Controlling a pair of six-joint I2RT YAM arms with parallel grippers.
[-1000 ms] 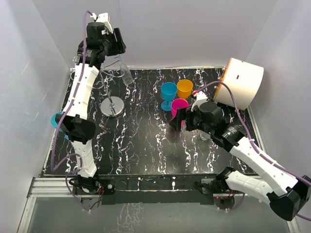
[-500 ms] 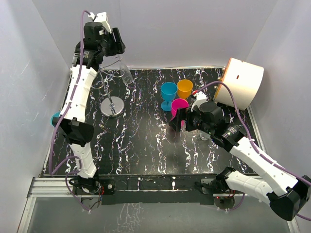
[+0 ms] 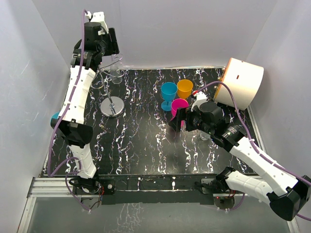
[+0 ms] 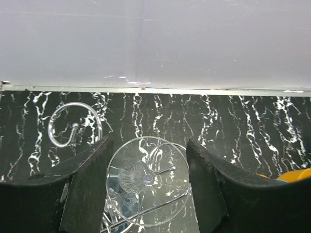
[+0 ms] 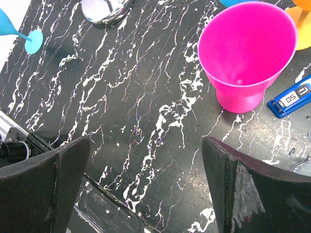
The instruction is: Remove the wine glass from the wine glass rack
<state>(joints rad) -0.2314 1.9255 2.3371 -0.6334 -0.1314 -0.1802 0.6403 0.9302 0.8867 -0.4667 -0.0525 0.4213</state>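
The clear wine glass [image 4: 147, 179] shows foot-first in the left wrist view, its round foot spanning the gap between both black fingers. My left gripper [image 4: 148, 145] is shut on that foot, high at the back left [image 3: 109, 51], and the bowl [image 3: 115, 73] hangs below it. The wine glass rack [image 3: 112, 106] stands under it on its shiny disc base, and one curled hook arm [image 4: 73, 130] lies just left of the glass. My right gripper [image 5: 145, 145] hangs open over bare tabletop, near the pink cup [image 5: 245, 48].
Blue [image 3: 168, 91], orange [image 3: 184, 87] and pink [image 3: 179, 104] cups cluster mid-table. A white and orange drum [image 3: 240, 82] lies at the back right. A teal glass [image 3: 56, 118] sits at the left edge. A small blue tag [image 5: 291, 97] lies beside the pink cup. Walls close in on three sides.
My left wrist has risen and swung slightly left, bringing the glass from a tilt to hang nearer the rack's stem. The right arm has not moved.
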